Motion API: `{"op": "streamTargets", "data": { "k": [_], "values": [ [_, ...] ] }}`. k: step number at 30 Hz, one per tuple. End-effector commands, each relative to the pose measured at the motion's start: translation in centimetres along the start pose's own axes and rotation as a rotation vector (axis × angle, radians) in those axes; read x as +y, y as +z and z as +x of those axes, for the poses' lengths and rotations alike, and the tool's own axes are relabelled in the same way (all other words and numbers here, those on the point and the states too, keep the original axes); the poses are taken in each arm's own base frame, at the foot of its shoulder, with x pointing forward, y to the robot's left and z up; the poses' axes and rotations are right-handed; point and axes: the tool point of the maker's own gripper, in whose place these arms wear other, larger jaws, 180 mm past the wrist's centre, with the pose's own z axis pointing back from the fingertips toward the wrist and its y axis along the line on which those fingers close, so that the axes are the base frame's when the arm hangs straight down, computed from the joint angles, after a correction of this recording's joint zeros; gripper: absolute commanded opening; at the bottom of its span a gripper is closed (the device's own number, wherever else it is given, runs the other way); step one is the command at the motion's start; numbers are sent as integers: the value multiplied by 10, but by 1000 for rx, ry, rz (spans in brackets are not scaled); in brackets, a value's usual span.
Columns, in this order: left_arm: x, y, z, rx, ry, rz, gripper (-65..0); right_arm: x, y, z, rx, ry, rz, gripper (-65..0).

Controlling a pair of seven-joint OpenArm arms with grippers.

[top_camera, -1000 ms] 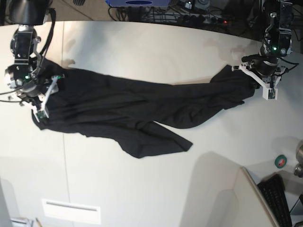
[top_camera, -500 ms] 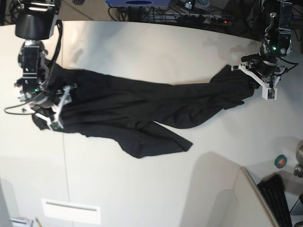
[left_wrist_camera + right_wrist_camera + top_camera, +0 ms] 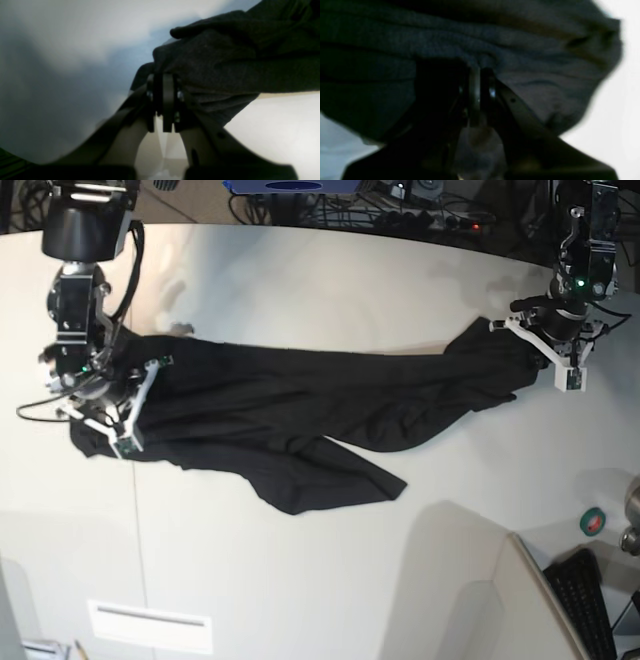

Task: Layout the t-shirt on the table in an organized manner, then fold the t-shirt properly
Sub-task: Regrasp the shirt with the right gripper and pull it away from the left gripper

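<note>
The black t-shirt [image 3: 300, 415] lies stretched in a long crumpled band across the table [image 3: 330, 290], plain side showing, with a flap hanging toward the front. My left gripper [image 3: 556, 366] holds its right end; in the left wrist view the left gripper [image 3: 164, 78] is shut on a bunch of t-shirt [image 3: 225, 65] cloth. My right gripper [image 3: 133, 408] sits on the shirt's left end. In the right wrist view the right gripper [image 3: 477, 73] has its jaws together, pinching a fold of the t-shirt [image 3: 520, 50].
A white vent panel [image 3: 150, 626] is set in the table near the front left. A green tape roll [image 3: 593, 522] and a black keyboard [image 3: 590, 600] lie at the lower right. Cables [image 3: 420, 215] run behind the table's curved far edge.
My right arm has moved rightward and down over the shirt's left end, and its jaws have closed on the cloth. The left arm has not moved.
</note>
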Motion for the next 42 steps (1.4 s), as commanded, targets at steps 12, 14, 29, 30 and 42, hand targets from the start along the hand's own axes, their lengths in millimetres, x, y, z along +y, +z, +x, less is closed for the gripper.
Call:
{"op": "streamTargets", "data": {
  "k": [12, 14, 29, 30, 42],
  "values": [
    [4, 3, 10, -31, -15, 9, -650, -7, 65, -32, 48, 42, -117, -650],
    [1, 7, 9, -31, -21, 2, -650, 0, 68, -43, 73, 38, -106, -650],
    [-1, 13, 7, -36, -28, -5, -650, -1, 78, -78, 128, -33, -124, -287],
    [0, 13, 7, -34, -26, -1, -650, -14, 80, -74, 101, -71, -155, -282],
    [1, 12, 4, -27, -25, 1, -650, -97, 56, -147, 205, -458, -264, -330]
  ]
}}
